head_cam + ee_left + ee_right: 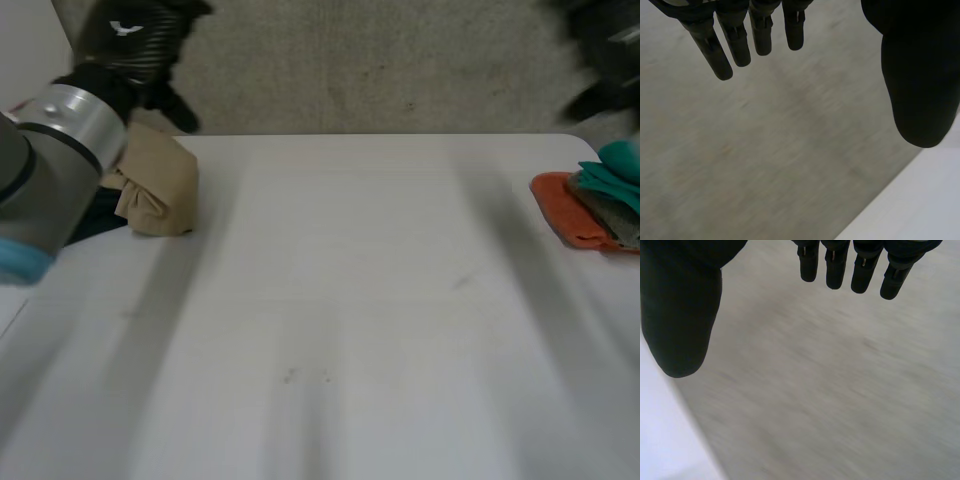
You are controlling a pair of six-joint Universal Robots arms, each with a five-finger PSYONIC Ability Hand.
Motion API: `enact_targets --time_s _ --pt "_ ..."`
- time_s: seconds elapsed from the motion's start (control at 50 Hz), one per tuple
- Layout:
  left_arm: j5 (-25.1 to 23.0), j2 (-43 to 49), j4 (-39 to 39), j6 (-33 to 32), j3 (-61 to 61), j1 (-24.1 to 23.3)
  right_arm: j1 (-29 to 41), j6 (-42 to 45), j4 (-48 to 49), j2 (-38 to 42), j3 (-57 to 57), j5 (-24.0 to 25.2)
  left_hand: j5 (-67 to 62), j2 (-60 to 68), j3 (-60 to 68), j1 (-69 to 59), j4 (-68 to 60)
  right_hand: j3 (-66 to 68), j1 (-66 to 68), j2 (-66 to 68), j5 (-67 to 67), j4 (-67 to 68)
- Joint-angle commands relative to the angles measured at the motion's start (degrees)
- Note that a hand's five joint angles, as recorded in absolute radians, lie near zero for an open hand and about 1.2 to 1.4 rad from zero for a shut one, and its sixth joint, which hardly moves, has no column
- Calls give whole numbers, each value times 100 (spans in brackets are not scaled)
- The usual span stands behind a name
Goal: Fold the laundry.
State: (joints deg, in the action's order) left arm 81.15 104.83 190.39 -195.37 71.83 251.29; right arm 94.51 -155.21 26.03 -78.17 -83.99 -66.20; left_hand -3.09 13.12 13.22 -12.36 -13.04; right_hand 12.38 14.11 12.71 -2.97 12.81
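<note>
Left of frame sits a bundled tan cloth (160, 185), with the orange-teal-grey pile (590, 200) at the table (350, 300)'s right edge. Left hand (920, 75) and right hand (680, 315) hover past the far edge, fingers straight, empty. Looks like it's between items, so next it needs to grab a cloth.

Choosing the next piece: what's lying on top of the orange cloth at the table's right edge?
A grey cloth lies on the orange cloth, a teal cloth topmost. The orange part beneath them is partly hidden.
</note>
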Motion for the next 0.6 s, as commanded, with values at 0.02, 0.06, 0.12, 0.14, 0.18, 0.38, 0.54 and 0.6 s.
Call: enact_targets --time_s 0.02,0.06,0.12,0.14,0.18,0.38,0.54,0.6 --pt "-703 1599 209 -264 -897 1306 1306 315 -54 196 -1171 451 -787 785 775 -860 -793 -238 -411 -271 297 -281" --pt "-968 1970 218 -370 -1065 1431 1386 395 -98 293 -1277 380 -789 786 776 -862 -794 -238 -411 -271 297 -281" --pt "-1259 2646 270 -739 -1478 1624 1456 509 -229 496 -1444 196 -822 820 810 -896 -828 -238 -411 -271 297 -281" --pt "-1277 2813 288 -870 -1592 1659 1465 527 -265 505 -1471 152 -822 820 810 -896 -828 -238 -411 -271 297 -281" --pt "-1294 3322 340 -1291 -1925 1773 1491 623 -378 531 -1558 29 -822 820 810 -896 -828 -238 -411 -271 297 -281" --pt "-1690 4941 402 -1926 -3437 2046 1404 826 -546 540 -2033 -95 -939 937 927 -1013 -945 -238 -411 -271 297 -281" --pt "-1804 5996 411 -1926 -4729 2073 1150 844 -572 426 -2525 -86 -3288 3286 3276 -3362 -3294 -238 -411 -271 297 -281" --pt "-1822 6102 472 -1926 -4827 2073 1009 844 -581 338 -2596 -86 -5039 5037 5027 -5112 -5045 -238 -411 -271 297 -281"
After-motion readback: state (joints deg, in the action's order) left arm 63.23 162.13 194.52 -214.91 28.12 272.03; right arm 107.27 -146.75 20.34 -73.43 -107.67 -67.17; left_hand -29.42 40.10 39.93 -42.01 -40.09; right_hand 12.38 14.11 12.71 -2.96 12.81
